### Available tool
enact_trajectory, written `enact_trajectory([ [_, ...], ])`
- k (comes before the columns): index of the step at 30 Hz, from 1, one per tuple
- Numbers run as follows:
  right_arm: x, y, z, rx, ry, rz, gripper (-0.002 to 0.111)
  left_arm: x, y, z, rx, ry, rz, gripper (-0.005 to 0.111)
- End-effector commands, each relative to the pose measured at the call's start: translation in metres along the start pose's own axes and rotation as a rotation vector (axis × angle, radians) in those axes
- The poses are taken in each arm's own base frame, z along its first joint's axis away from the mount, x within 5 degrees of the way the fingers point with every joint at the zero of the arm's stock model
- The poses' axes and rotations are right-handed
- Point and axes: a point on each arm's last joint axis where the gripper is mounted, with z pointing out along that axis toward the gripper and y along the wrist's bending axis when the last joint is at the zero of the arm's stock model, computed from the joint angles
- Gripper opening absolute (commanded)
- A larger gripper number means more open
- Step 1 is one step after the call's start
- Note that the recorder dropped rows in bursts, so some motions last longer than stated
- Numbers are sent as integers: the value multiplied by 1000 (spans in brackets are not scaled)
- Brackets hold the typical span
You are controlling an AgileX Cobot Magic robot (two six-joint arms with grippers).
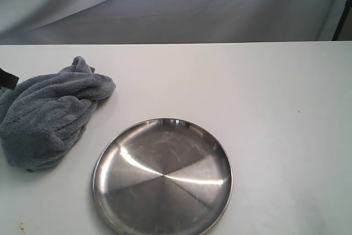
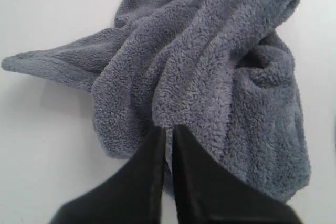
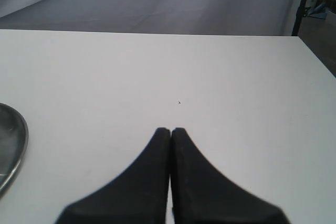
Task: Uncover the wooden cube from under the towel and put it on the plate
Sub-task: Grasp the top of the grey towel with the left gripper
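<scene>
Cube: not visible in any view. We judge it's under the towel, which lies bunched on the table at the left of the exterior view. The towel is near the plate but not touching it. We can't tell the cube's facing or axis: nothing pokes out and there's no clear lump.

Towel long axis: diagonal in the exterior view, from the near left edge toward the back right. The thick rolled end is on the plate side.

Left fingers: pressed together, tips held above the towel, not touching it. No cloth is caught between them. The bulk of the towel lies straight ahead of the tips.

Right fingers: pressed together, holding nothing, over bare table. The plate's rim is just at the edge of their view, and no towel shows there.

The left arm is nearer, so we'd give it the uncovering. We'd drag the towel away from the plate to keep that path open.
</scene>
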Motion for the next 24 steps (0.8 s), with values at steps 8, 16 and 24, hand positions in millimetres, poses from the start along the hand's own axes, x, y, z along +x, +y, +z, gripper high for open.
enact_trajectory([
  [8, 1, 0, 0, 7, -4, 2, 0, 3, -1, 37, 66, 127, 88, 104],
  [16, 1, 0, 0, 7, -4, 2, 0, -4, -4, 43, 93, 62, 11, 105],
  [24, 1, 0, 0, 7, -4, 2, 0, -7, -3, 43, 80, 28, 4, 105],
])
